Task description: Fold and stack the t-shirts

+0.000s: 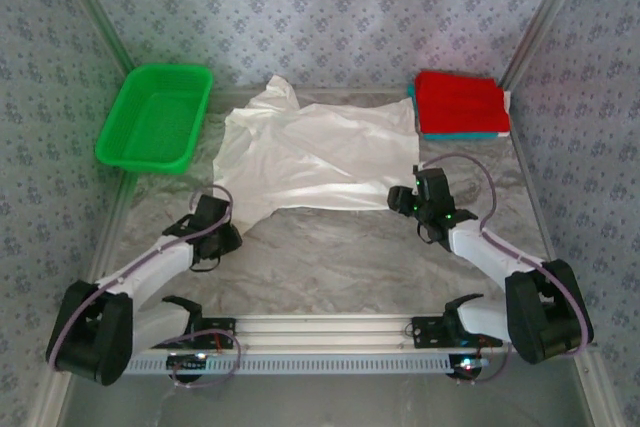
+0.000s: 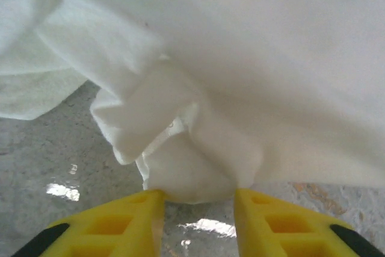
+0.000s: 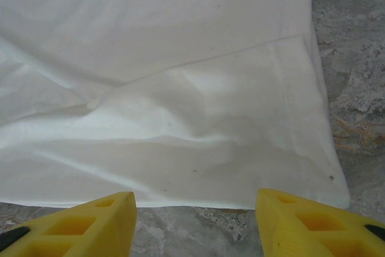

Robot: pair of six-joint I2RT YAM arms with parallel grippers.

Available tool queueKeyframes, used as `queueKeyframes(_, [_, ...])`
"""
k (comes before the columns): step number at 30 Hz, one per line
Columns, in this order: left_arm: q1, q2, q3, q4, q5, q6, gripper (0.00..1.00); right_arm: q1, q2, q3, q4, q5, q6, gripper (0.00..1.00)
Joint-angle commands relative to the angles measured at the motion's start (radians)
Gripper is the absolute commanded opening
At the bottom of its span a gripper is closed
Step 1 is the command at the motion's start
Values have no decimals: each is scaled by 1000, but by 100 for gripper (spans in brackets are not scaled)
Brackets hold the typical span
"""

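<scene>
You've got the white t-shirt (image 1: 320, 152) hem at 12 o'clock: left fingers (image 2: 120, 224) apart straddling its bunched corner, right fingers (image 3: 90, 224) apart, just short.

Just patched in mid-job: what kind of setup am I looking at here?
Probably a staged test booth for laundry folding, not a real home: patterned backdrop walls, a marble-look table with a white t-shirt spread out, folded shirts stacked in a corner, and a green basket.
</scene>
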Motion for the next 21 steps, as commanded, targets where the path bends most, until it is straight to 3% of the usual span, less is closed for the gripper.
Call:
queueKeyframes(1, [12,17,69,29,31,56,23,-5,-26,-2,-8,33,20,57])
queueKeyframes(5, [29,14,107,36,72,44,1,-35,-22,7,-19,29,22,57])
queueKeyframes(15, [29,118,385,-212,141,95,0,-79,-13,33,-51,5,27,57])
queueKeyframes(18, [29,95,362,-301,105,49,19,-81,-16,39,-72,1,32,57])
queueKeyframes(21, [19,-23,254,-326,84,-62,35,-83,-12,30,-64,0,28,57])
